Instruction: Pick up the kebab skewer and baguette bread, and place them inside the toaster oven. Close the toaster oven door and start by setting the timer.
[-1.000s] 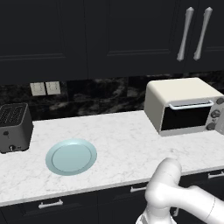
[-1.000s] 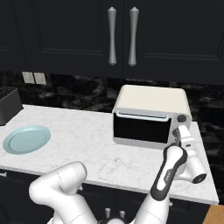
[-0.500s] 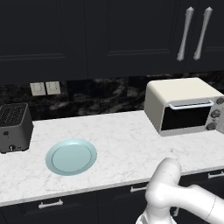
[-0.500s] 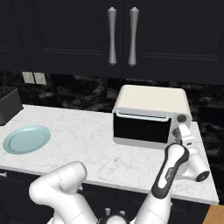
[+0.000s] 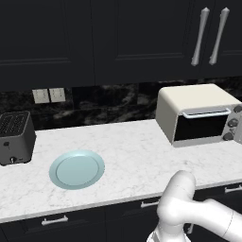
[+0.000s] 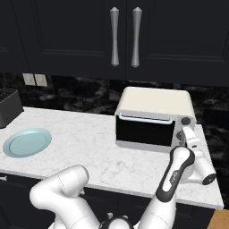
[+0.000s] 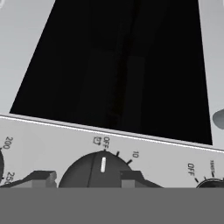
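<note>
The cream toaster oven (image 5: 198, 113) (image 6: 152, 118) stands at the right end of the counter. The toaster oven door (image 6: 144, 132) (image 7: 118, 65) is shut, its dark glass showing nothing inside. The kebab skewer and the baguette bread are hidden. My gripper (image 6: 183, 134) (image 7: 86, 177) is at the oven's knob panel on the right. In the hand view its fingertips (image 7: 41, 177) sit on either side of the grey timer knob (image 7: 103, 173), closed on it. The knob's white mark points up, at OFF.
An empty light-blue plate (image 5: 76, 169) (image 6: 27, 142) lies on the white marble counter (image 5: 137, 156). A dark slot toaster (image 5: 15, 137) (image 6: 8, 106) stands at the far left. Dark cabinets with two bar handles (image 6: 125, 36) hang above the oven. A second knob (image 7: 210, 183) sits beside the timer.
</note>
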{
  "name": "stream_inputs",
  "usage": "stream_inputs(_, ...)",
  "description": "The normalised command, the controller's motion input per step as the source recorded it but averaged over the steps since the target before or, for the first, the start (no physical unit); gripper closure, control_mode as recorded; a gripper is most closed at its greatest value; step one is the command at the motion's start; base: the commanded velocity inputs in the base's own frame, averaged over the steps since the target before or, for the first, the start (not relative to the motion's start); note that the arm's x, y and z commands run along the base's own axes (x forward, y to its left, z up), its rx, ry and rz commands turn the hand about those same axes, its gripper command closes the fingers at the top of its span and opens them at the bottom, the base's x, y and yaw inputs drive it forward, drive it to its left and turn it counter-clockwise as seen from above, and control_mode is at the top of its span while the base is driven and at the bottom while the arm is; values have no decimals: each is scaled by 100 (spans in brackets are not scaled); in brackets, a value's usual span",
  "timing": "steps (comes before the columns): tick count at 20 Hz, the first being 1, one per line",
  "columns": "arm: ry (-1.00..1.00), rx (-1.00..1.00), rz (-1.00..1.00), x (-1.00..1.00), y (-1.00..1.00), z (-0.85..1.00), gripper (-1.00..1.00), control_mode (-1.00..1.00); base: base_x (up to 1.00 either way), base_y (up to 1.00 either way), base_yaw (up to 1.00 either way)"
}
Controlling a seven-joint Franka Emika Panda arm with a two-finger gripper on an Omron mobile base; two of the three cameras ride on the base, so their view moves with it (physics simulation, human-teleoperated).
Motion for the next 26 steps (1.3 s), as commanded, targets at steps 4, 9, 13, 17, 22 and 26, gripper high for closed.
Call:
stream_inputs(4, 7, -2, 0, 8, 22, 33, 100, -100, 0, 0, 0)
stream_inputs(9, 4, -4, -8, 31, 26, 24, 100, -100, 0, 0, 0)
stream_inputs(13, 5, -3, -14, 52, 15, 19, 100, -100, 0, 0, 0)
stream_inputs(17, 7, 0, -16, 44, 6, 22, 100, -100, 0, 0, 0)
stream_inputs(22, 9, 0, -8, 24, -1, 27, 100, -100, 0, 0, 0)
stream_inputs(26, 10, 0, -6, 15, -12, 30, 100, -100, 0, 0, 0)
